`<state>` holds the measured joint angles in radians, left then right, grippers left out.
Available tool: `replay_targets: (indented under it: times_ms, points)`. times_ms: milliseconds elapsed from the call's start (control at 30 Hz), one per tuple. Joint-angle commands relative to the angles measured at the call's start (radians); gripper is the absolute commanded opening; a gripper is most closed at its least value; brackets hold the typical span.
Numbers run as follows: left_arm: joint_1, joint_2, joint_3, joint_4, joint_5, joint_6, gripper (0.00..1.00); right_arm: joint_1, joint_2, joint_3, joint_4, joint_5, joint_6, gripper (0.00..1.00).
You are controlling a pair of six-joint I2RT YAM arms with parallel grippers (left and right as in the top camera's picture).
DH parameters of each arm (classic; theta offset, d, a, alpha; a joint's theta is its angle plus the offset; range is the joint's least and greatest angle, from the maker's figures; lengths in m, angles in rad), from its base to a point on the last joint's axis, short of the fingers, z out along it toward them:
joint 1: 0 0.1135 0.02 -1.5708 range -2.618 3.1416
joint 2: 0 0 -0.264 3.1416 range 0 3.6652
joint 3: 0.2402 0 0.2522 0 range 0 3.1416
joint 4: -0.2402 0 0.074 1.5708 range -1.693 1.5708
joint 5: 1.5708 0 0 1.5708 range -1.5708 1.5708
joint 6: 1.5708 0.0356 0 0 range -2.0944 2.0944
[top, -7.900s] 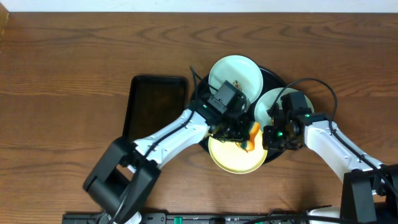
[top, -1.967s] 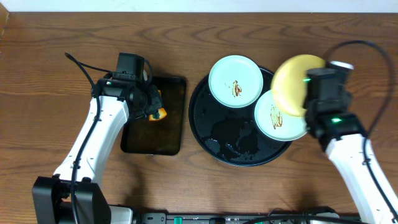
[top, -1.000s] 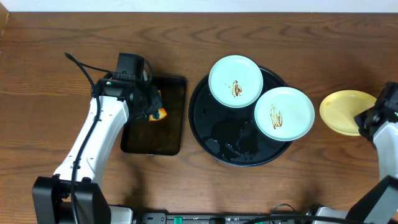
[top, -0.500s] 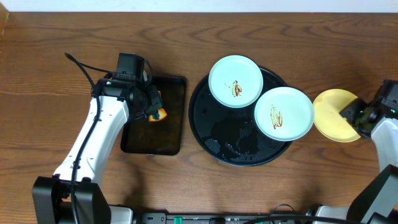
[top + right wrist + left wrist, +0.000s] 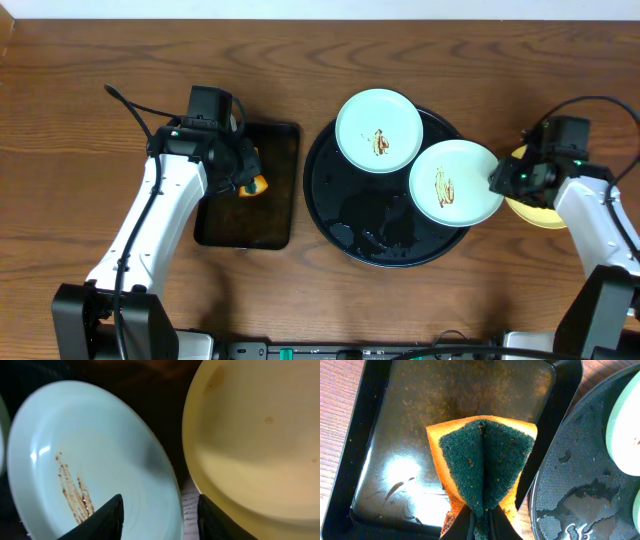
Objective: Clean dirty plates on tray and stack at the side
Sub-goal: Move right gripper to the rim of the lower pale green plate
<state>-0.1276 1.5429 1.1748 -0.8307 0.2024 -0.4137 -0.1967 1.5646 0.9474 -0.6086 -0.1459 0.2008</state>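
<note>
The round black tray [image 5: 370,235] holds two mint-white plates with brown smears, one at the back [image 5: 378,130] and one at the right [image 5: 455,182]. The yellow plate [image 5: 530,214] lies on the wood to the right of the tray, partly under my right arm. My right gripper [image 5: 500,180] is open, its fingers [image 5: 159,510] straddling the right rim of the near mint plate [image 5: 90,460], with the yellow plate [image 5: 255,435] beside it. My left gripper [image 5: 245,178] is shut on an orange and green sponge [image 5: 482,460] over the rectangular tray.
The smaller rectangular black tray [image 5: 250,225] lies left of the round tray and looks wet inside [image 5: 395,420]. The round tray's floor has water patches [image 5: 580,505]. Bare wood tabletop [image 5: 100,60] surrounds both trays.
My right gripper carried the yellow plate to the table on the right, let it go, and moved left to the near mint plate's rim. The left arm has moved from the round tray to over the rectangular tray.
</note>
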Motion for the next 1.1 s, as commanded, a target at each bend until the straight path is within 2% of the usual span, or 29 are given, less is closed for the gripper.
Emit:
replay_targets:
  times_ms: [0, 133, 267, 367, 733, 1067]
  points:
    - [0.003, -0.011, 0.011, -0.003, -0.013, 0.013, 0.08, 0.026, 0.05, 0.005, -0.006, 0.067, -0.003, 0.43]
    - [0.003, -0.011, 0.011, -0.003, -0.013, 0.013, 0.08, 0.028, 0.096, 0.005, -0.019, 0.067, -0.003, 0.34]
    - [0.003, -0.011, 0.011, -0.003, -0.013, 0.013, 0.08, 0.028, 0.122, 0.005, -0.052, 0.039, 0.0, 0.1]
    - [0.003, -0.011, 0.011, -0.003, -0.013, 0.013, 0.08, 0.028, 0.114, 0.005, -0.072, 0.016, 0.0, 0.01]
    - [0.003, -0.011, 0.011, -0.003, -0.013, 0.013, 0.08, 0.037, -0.017, 0.006, -0.134, -0.003, 0.0, 0.01]
    - [-0.012, -0.011, 0.011, -0.003, 0.031, 0.014, 0.08, 0.219, -0.057, 0.005, -0.251, -0.012, 0.025, 0.01]
